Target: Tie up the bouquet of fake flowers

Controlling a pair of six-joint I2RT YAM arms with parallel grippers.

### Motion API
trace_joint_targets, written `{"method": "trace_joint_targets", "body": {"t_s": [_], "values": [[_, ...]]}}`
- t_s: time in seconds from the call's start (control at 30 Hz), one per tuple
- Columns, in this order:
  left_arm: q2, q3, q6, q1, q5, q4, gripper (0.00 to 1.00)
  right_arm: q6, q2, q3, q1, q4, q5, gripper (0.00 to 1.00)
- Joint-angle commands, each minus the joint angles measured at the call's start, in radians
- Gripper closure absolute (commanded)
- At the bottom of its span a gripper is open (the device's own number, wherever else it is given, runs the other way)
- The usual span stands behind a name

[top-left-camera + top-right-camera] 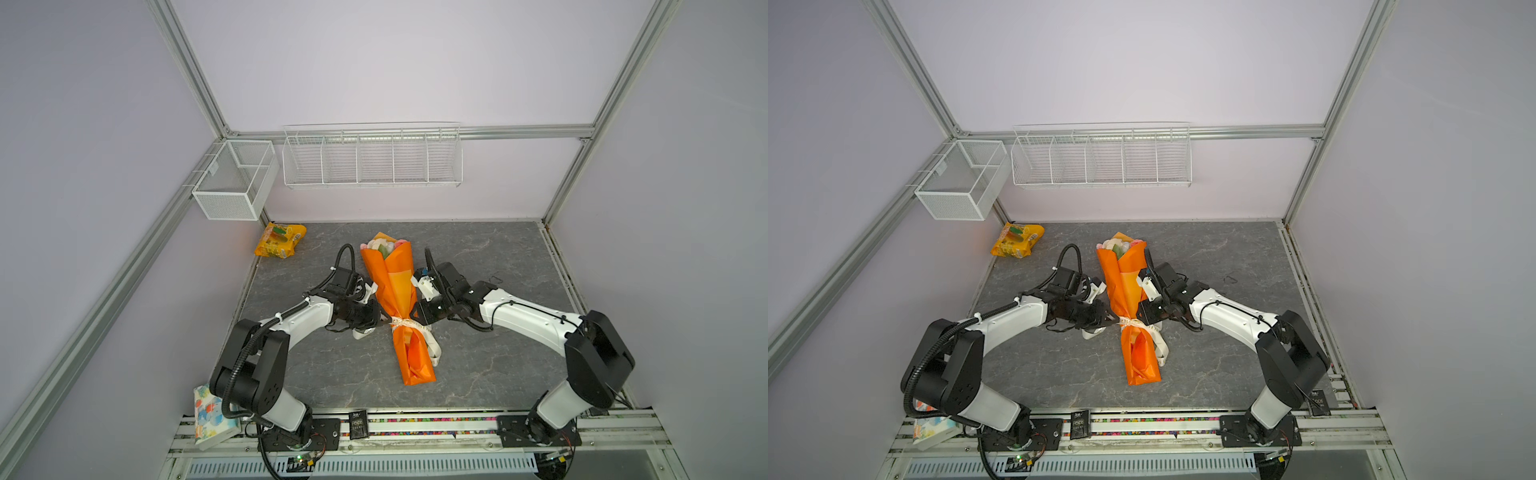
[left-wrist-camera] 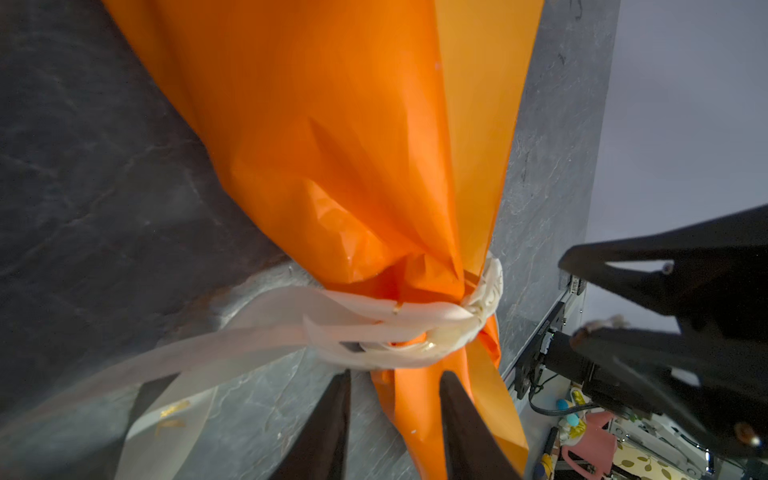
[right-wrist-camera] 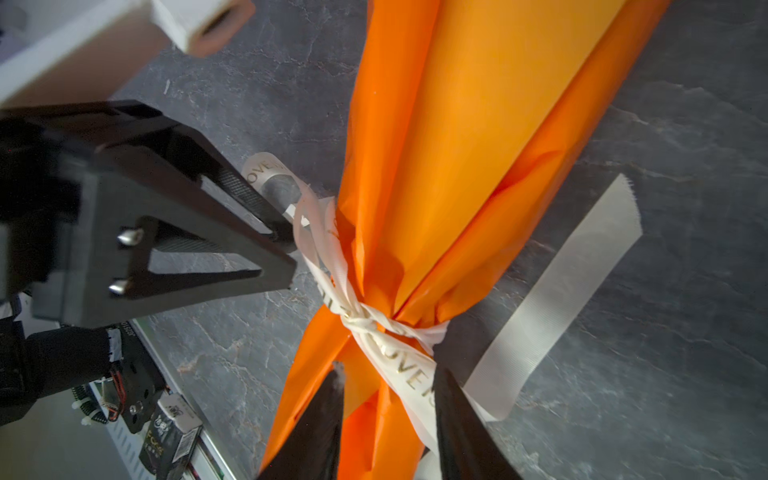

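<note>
The bouquet of fake flowers (image 1: pixel 395 291) (image 1: pixel 1127 286) lies on the grey table in both top views, rolled in orange paper, its pale blooms at the far end. A white ribbon (image 1: pixel 402 322) (image 2: pixel 374 316) (image 3: pixel 374 324) is knotted round its narrow waist, and a loose tail (image 3: pixel 561 291) lies flat on the table. My left gripper (image 1: pixel 379 316) (image 2: pixel 395 376) is at the left of the knot, jaws apart, tips just short of the ribbon. My right gripper (image 1: pixel 415 316) (image 3: pixel 390 372) is at the right, jaws apart over the wrap and a lettered strand of ribbon.
A yellow-orange snack packet (image 1: pixel 280 240) lies at the back left of the table. On the walls hang a mesh basket (image 1: pixel 235 178) and a white wire rack (image 1: pixel 372 158). A patterned box (image 1: pixel 212 415) sits by the left arm's base. A small black box (image 1: pixel 358 424) is on the front rail.
</note>
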Motion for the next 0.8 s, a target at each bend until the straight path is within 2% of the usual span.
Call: {"method": "trace_joint_targets", "body": {"t_s": [0.0, 0.07, 0.17, 0.2, 0.27, 0.3, 0.47, 0.63, 0.77], "values": [[0.012, 0.008, -0.001, -0.002, 0.01, 0.038, 0.74, 0.027, 0.026, 0.025, 0.026, 0.007, -0.017, 0.6], [0.014, 0.008, 0.007, -0.001, 0.016, 0.036, 0.91, 0.02, 0.034, 0.035, 0.046, -0.011, 0.017, 0.61], [0.009, 0.007, 0.01, -0.002, 0.014, 0.028, 0.94, 0.01, 0.048, 0.042, 0.058, -0.039, 0.044, 0.61], [0.002, 0.008, 0.015, -0.002, -0.004, 0.009, 0.85, 0.012, 0.049, 0.04, 0.062, -0.045, 0.067, 0.61], [-0.029, -0.014, 0.0, 0.0, -0.058, 0.009, 0.52, 0.008, 0.039, 0.028, 0.061, -0.041, 0.075, 0.61], [-0.047, -0.025, -0.016, 0.005, -0.081, 0.016, 0.44, 0.007, 0.035, 0.027, 0.063, -0.041, 0.076, 0.61], [-0.08, -0.037, -0.03, 0.021, -0.124, 0.026, 0.38, 0.011, 0.042, 0.033, 0.061, -0.055, 0.098, 0.61], [-0.02, -0.013, -0.037, 0.036, -0.029, 0.083, 0.36, 0.014, 0.041, 0.028, 0.062, -0.055, 0.109, 0.61], [0.009, 0.018, -0.03, 0.036, 0.022, 0.091, 0.4, 0.012, 0.045, 0.028, 0.061, -0.062, 0.112, 0.61]]}}
